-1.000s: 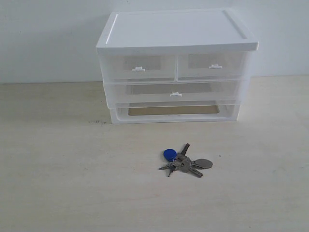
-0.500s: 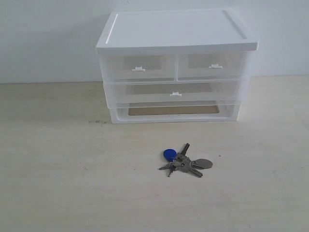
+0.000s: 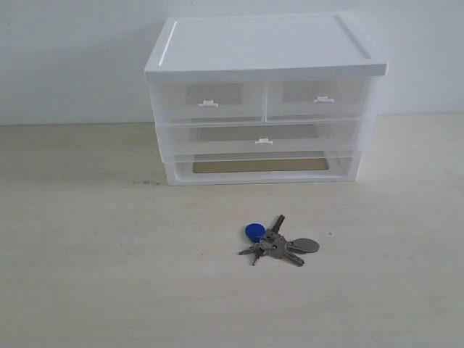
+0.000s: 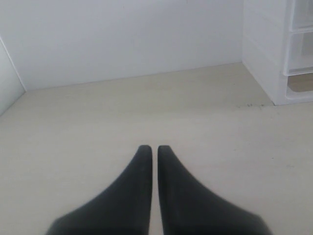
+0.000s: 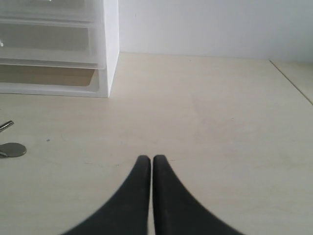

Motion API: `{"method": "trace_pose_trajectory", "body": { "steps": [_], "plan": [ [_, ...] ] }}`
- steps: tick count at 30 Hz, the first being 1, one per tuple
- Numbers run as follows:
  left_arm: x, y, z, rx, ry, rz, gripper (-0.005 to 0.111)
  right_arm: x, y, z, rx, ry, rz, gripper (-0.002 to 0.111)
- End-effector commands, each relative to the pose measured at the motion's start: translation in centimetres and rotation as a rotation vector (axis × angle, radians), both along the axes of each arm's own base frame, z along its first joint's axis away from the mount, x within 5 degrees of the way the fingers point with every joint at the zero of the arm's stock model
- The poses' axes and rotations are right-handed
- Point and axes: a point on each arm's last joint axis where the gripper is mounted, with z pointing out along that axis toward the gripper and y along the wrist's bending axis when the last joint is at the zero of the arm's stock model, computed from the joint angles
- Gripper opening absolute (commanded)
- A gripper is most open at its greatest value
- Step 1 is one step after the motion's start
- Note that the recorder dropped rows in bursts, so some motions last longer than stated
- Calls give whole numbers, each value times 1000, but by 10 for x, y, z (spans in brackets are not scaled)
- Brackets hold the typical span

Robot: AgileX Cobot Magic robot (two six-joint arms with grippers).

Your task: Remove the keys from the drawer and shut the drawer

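Keys (image 3: 278,243) lie on the pale bench (image 3: 87,275) in the exterior view, out in the open in front of the drawer unit (image 3: 264,51) and well apart from it. Their blue fob (image 3: 254,232) points to the left side of the bunch and the grey oval tag (image 3: 305,245) to the right. The drawer (image 3: 319,100), the right one of the top pair, is pushed in. Its front sits level with the left-hand small drawer (image 3: 209,101) beside it, and its white tab handle (image 3: 323,99) faces the camera. Below the pair, the wide drawer (image 3: 262,138) is also pushed in.

In the left wrist view, the left pincer (image 4: 154,148) hangs over bare bench with its two dark fingers drawn together, only a thin slit between them and nothing gripped. A corner of the drawer unit (image 4: 261,54) stands off to one side, against the white wall (image 4: 122,34).

In the right wrist view, the right pincer (image 5: 148,158) is likewise closed on nothing, its fingers almost touching above the bench. The drawer unit's side (image 5: 111,44) is in sight, and at the picture's edge the grey oval tag (image 5: 12,149) and one key tip show, well apart from the fingers.
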Motion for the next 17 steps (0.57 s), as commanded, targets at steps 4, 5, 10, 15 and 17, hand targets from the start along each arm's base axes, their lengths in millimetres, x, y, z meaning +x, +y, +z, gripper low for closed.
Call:
{"method": "trace_pose_trajectory", "body": {
  "steps": [4,5,10,15,17],
  "plan": [
    [0,0,-1,4,0,3,4,0,0,1,-3,-8,-2,0],
    [0,0,-1,4,0,3,4,0,0,1,-3,-8,-2,0],
    [0,0,-1,4,0,3,4,0,0,1,-3,-8,-2,0],
    [0,0,-1,4,0,3,4,0,0,1,-3,-8,-2,0],
    [0,0,-1,4,0,3,4,0,0,1,-3,-8,-2,0]
  ]
}}
